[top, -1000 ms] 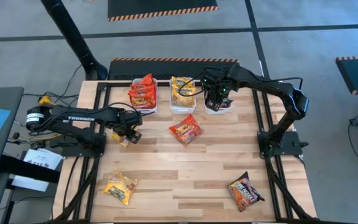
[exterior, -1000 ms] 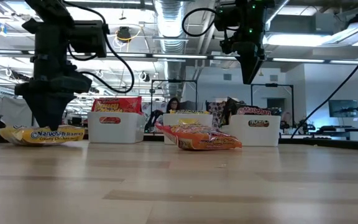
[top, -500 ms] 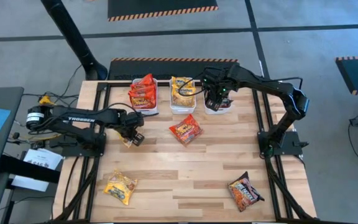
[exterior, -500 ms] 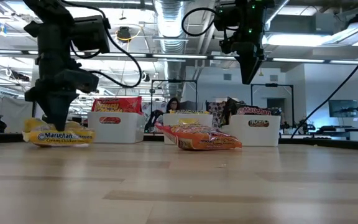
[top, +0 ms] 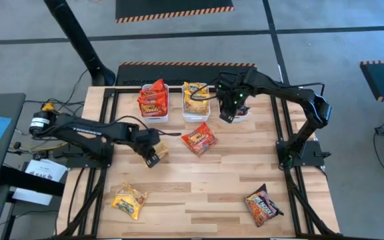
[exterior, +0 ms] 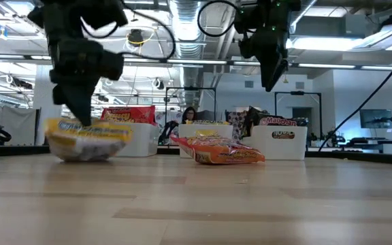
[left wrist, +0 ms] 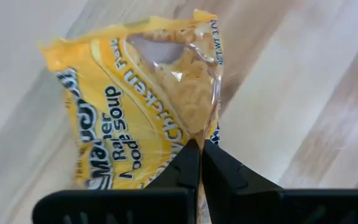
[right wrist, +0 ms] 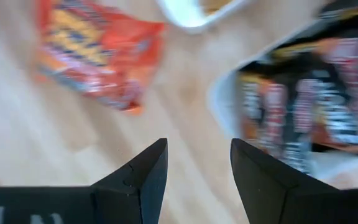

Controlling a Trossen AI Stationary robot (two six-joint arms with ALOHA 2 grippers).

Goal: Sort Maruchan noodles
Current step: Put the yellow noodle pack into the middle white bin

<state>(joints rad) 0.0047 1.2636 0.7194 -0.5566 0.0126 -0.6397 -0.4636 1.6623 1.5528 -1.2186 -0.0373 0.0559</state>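
The left tool [top: 153, 155] is pinching a yellow crinkly plastic noodle packet [top: 157, 152] by its edge, fingers closed tight on the wrapper, over the left-centre of the light wooden slatted table [top: 199, 193]. In the low view that packet [exterior: 87, 138] is hanging under the tool [exterior: 82, 117], with its underside at or just above the boards. The right tool [top: 227, 115] is hovering at the near edge of the right-hand white rectangular plastic tub [top: 240, 112], its fingers [right wrist: 143, 174] standing apart and holding nothing; that tub is carrying dark brown-black packets [right wrist: 303, 106]. The middle white tub [top: 196, 100] is holding yellow packets and the left white tub [top: 153, 100] red ones. A red packet [top: 199, 139] is lying on the table just in front of the middle tub. Another yellow packet [top: 129, 201] is lying near the front left corner, and a dark packet with red print [top: 263, 205] is lying near the front right.
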